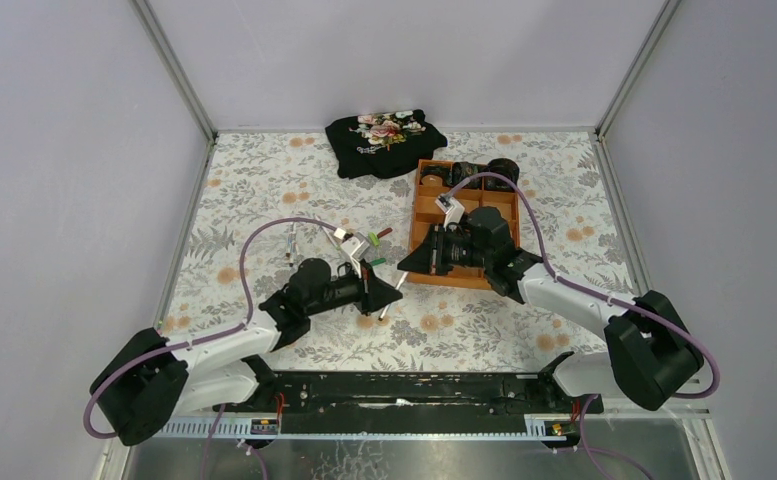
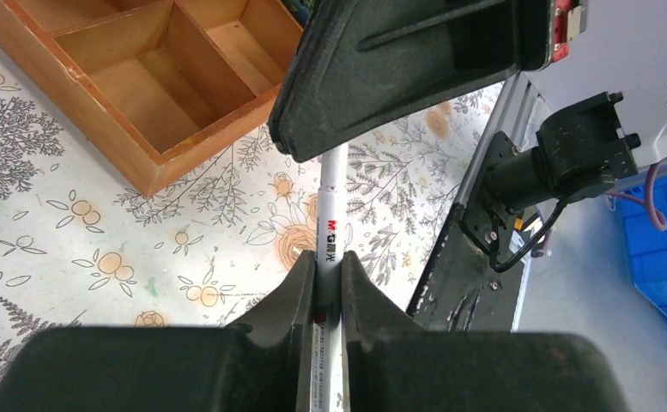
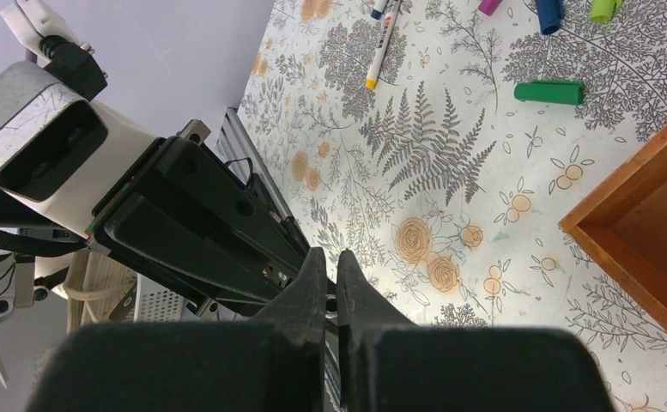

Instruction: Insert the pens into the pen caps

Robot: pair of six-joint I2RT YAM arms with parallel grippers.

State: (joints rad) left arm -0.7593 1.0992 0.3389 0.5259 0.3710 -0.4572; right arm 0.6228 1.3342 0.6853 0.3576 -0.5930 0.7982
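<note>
My left gripper (image 1: 396,293) is shut on a white pen (image 2: 333,206), held crosswise just past the orange tray's near left corner. The pen (image 1: 388,303) runs up to my right gripper (image 1: 404,265), which is shut with a small pale round end between its tips (image 3: 330,255); it looks like the pen's end. In the left wrist view the pen's top goes under the right gripper's black finger (image 2: 398,69). Loose caps lie on the cloth: dark green (image 3: 550,92), blue (image 3: 548,10), magenta (image 3: 488,6), light green (image 3: 603,9), dark red (image 1: 384,232). Another pen (image 3: 381,34) has a yellow tip.
The orange tray (image 1: 464,281) sits right of centre, with black round items (image 1: 484,172) in its far cells. A black printed cloth (image 1: 384,140) lies at the back. A loose pen (image 1: 291,243) lies to the left. The black base rail (image 1: 404,390) runs along the near edge.
</note>
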